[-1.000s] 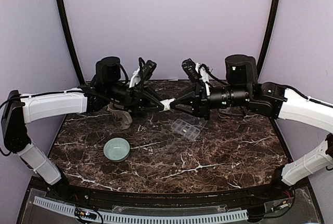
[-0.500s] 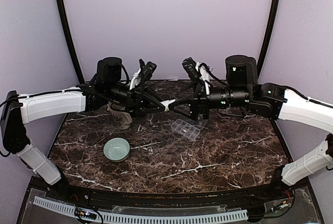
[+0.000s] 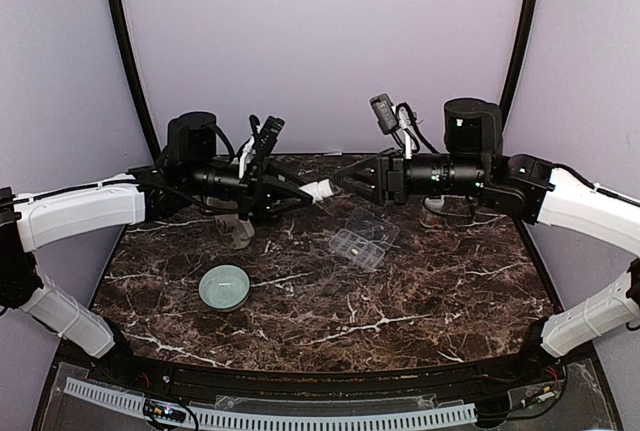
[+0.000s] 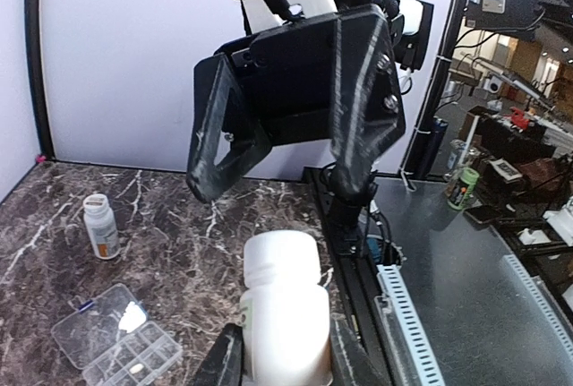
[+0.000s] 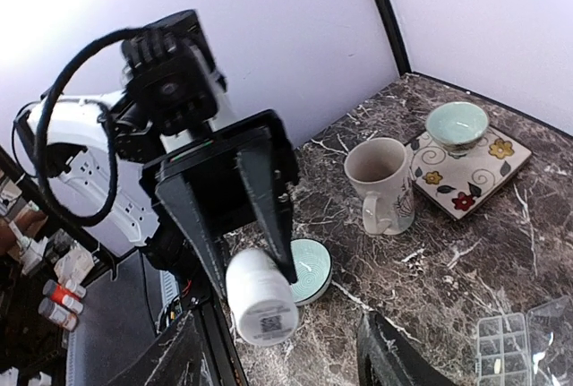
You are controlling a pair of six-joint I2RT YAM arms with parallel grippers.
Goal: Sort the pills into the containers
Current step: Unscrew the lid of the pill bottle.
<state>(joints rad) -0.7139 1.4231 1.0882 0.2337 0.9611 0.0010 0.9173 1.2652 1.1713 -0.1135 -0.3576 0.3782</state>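
— Pills sorted so far? Start at the counter's left edge.

— Hardly any, I'd judge. Toward the far left corner stands a beige mug [image 3: 235,229]. Nearer the front edge is a pale green bowl [image 3: 224,287], which looks empty from above. The left gripper [image 3: 300,194] is clamped round a white pill bottle [image 3: 318,190], held in the air over the middle of the counter. Its cap [image 4: 282,256] appears to be on.

— And the organiser?

— The pill-organiser box [image 3: 368,254] lies just right of centre, toward the far edge, with its lid [image 3: 372,222] swung open. One small pale speck [image 4: 135,369] sits in a compartment, but I can't tell whether it's a pill. The other compartments look bare.

— The right side?

— The right gripper [image 3: 350,179] faces the cap with its jaws spread wide, not touching it. A second bottle [image 4: 100,225] stands near the far edge, further right. So uncapping, pouring and sorting all seem left to do.
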